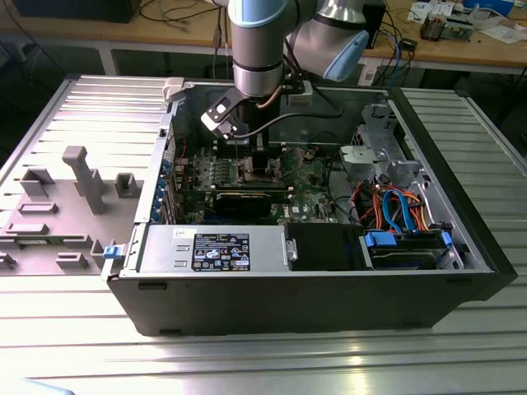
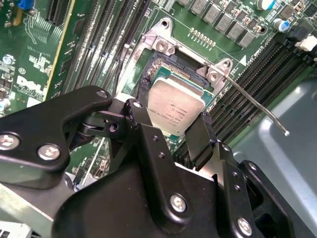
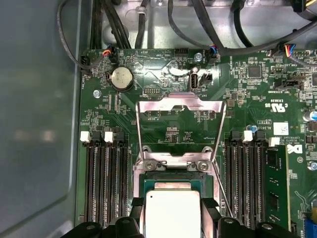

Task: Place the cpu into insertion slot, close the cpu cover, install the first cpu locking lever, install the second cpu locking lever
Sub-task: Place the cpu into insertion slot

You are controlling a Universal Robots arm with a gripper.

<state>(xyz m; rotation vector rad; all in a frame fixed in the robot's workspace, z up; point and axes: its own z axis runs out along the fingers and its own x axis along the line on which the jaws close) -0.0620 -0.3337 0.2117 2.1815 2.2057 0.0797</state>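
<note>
Inside open computer case [image 1: 329, 288] on slatted metal bench [image 1: 247, 362]: clamps chip [image 2: 178, 101] in pincer [image 2: 173, 110], squarely over socket [image 3: 166, 176], at 11 o'clock from case middle in exterior view. Shows cover [image 3: 179, 105] raised beyond socket.

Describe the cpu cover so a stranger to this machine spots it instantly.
Inside the open computer case, on the green motherboard, look between the two banks of black memory slots. The cpu cover is the thin silver frame standing open beside the insertion slot; unlike the solid cpu, board shows through its window.
</note>
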